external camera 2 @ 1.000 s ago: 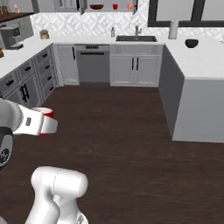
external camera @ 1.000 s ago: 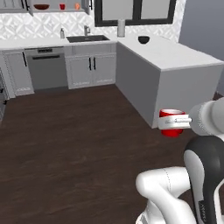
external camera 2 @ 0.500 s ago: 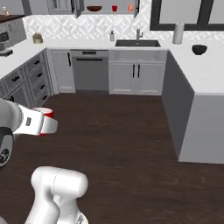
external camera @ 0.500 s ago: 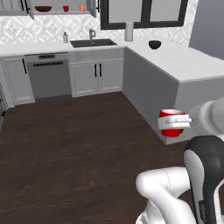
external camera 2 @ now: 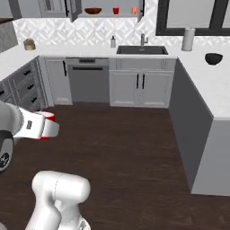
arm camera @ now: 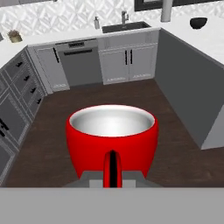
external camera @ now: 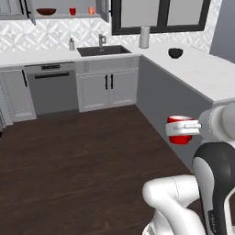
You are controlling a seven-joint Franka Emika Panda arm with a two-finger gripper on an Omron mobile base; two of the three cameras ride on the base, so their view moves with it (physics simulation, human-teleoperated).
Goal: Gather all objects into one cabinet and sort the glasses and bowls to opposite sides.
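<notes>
I carry a red cup [arm camera: 112, 138] clamped in my hand [external camera: 186, 130], upright above the dark floor. The open cabinet [external camera 2: 105, 9] lies far ahead and high above the sink bench's left end, its shelf holding a brown bowl [external camera 2: 93, 11] at left, another cup [external camera 2: 116, 10] and an orange mug [external camera 2: 134, 10] toward the right.

Sink [external camera: 102, 50], soap dispenser [external camera: 71, 44] (beside it), black bowl [external camera: 175, 53]
</notes>
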